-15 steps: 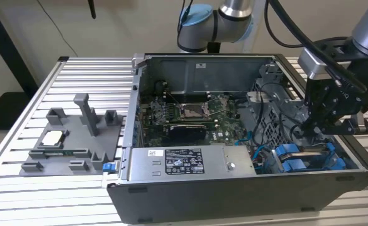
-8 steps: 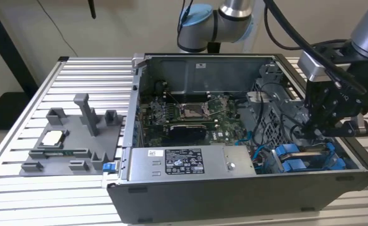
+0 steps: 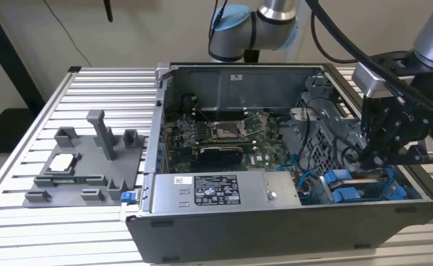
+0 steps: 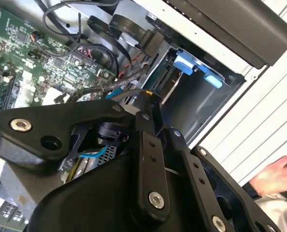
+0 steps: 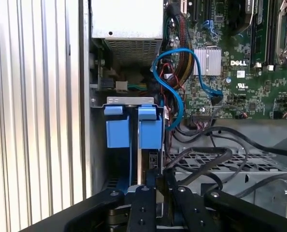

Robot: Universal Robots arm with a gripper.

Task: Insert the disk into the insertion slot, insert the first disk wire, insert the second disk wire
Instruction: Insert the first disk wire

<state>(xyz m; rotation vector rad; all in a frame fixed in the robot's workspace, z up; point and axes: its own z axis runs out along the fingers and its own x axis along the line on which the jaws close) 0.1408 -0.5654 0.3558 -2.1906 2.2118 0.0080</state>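
Wiring looks to be the step in hand, since the disk (image 5: 150, 133) already stands in the insertion slot (image 4: 201, 104), its blue carrier tabs upright just inside the wall of the computer case (image 3: 275, 233). In the exterior view my claw (image 3: 379, 160) hangs low inside the case at that view's right, just above the blue carrier. In both wrist views its tip sits close to the disk's edge among dark cables. My claw is nearly closed, most likely on something, but I cannot tell on what, because the tip is buried in the wiring. A blue cable (image 5: 177, 92) loops from the motherboard (image 5: 250, 63) down toward the carrier, and I cannot see where its end lands. A person's hand (image 4: 279, 175) rests outside the case in the second wrist view. By my judgement, any move from here calls for a straight, gentle line to the disk's connector edge, clear of the loose cables and without shoving the carrier askew.
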